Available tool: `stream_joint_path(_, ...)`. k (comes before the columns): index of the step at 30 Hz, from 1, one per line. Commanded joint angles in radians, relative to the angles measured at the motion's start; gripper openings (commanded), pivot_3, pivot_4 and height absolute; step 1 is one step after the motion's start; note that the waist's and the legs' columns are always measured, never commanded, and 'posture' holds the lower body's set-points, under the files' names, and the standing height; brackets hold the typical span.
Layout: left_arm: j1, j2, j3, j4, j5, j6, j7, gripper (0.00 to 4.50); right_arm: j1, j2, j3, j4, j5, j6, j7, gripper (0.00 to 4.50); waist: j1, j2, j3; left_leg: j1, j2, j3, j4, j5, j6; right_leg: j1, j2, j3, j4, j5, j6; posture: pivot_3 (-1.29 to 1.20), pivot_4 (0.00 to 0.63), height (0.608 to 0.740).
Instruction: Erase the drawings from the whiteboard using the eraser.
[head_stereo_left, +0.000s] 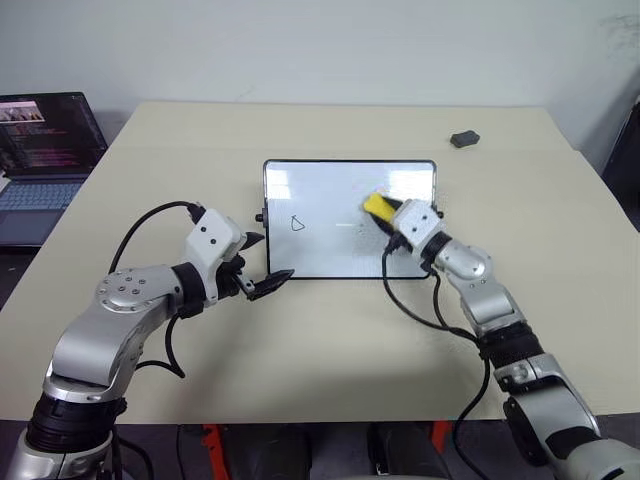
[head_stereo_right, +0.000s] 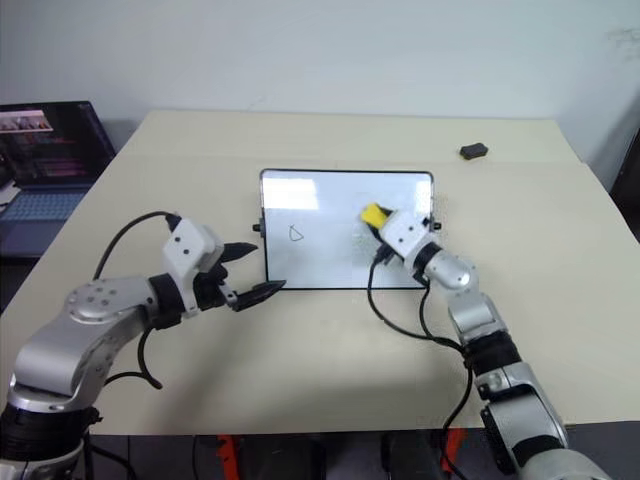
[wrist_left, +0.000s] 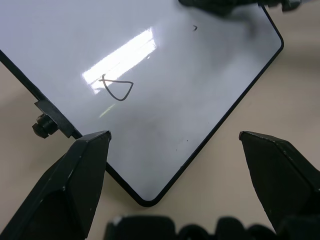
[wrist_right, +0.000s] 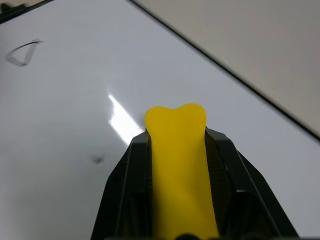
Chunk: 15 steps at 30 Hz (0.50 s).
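The whiteboard (head_stereo_left: 330, 250) lies flat in the middle of the table. One of the drawings, a triangle-like loop (head_stereo_left: 297, 223), shows on its left half, also seen from the left wrist (wrist_left: 117, 89). A faint dark speck (wrist_right: 97, 159) is left near the board's middle. My right gripper (wrist_right: 177, 136) is shut on the yellow eraser (head_stereo_left: 377, 206), held over the board's right half; I cannot tell whether it touches. My left gripper (head_stereo_left: 275, 256) hangs open just off the board's near left corner, holding nothing.
A dark grey lump (head_stereo_left: 465, 139) lies at the table's far right. An open laptop (head_stereo_left: 45, 150) stands beyond the table's left edge. The board's black side knob (wrist_left: 42, 126) sits close to my left fingers. Bare tabletop (head_stereo_left: 330, 340) stretches in front of the board.
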Motion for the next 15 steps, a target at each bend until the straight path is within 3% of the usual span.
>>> stream_joint_path(1,-0.013,0.006,0.010,-0.028,-0.006,-0.003,-0.006,4.50,0.043,-0.022,0.062,-0.011,-0.044,0.044,0.062,1.09,-0.001,0.000,0.000,0.001,0.000,0.000,0.000,0.000,0.000,0.000,0.000,0.000,0.000,0.000,0.000,0.00,0.150,0.740)
stream_joint_path(8,-0.014,0.006,0.008,-0.027,-0.005,-0.002,-0.007,4.50,0.057,-0.033,0.091,-0.078,-0.062,0.083,0.100,1.09,-0.001,0.000,0.000,0.001,0.000,-0.001,0.002,0.000,0.000,0.000,0.000,0.000,0.003,0.001,0.000,0.00,0.150,0.740)
stream_joint_path(15,0.003,-0.005,0.027,-0.032,-0.013,0.004,0.007,4.50,0.086,-0.012,-0.051,-0.262,0.134,0.165,0.109,1.09,0.004,0.000,0.001,-0.002,0.000,-0.001,0.001,0.000,0.000,-0.001,0.000,-0.001,0.001,0.001,0.000,0.00,0.150,0.740)
